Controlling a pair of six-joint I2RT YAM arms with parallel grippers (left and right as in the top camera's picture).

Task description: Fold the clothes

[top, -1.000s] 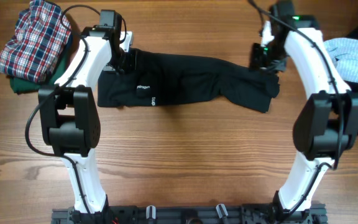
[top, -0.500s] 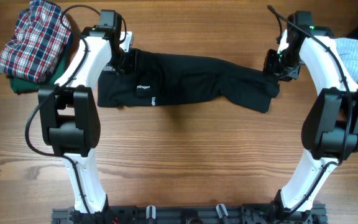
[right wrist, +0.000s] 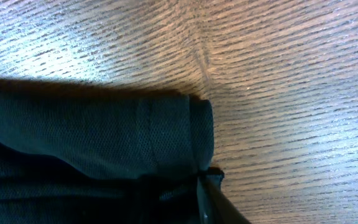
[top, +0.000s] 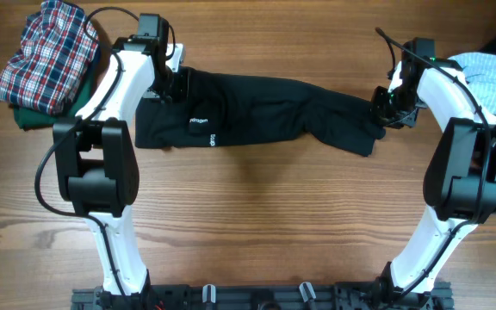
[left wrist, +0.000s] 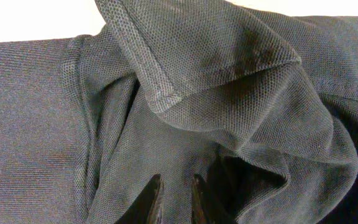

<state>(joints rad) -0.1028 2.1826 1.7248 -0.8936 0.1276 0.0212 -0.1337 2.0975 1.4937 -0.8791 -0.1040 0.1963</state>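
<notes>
One plaid pile (top: 46, 53) near black T-shirt (top: 257, 112)

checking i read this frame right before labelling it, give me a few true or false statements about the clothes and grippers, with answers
1. The black T-shirt lies in a long strip between the left gripper and the right gripper. True.
2. The plaid garment lies next to the right gripper. False: it sits at the far left, on a green garment.
3. A light blue garment lies beyond the right gripper, at the far right. True.
4. The black T-shirt is folded into a neat square. False: it is long and rumpled.
5. A small white logo shows near the shirt's left end. True.
</notes>
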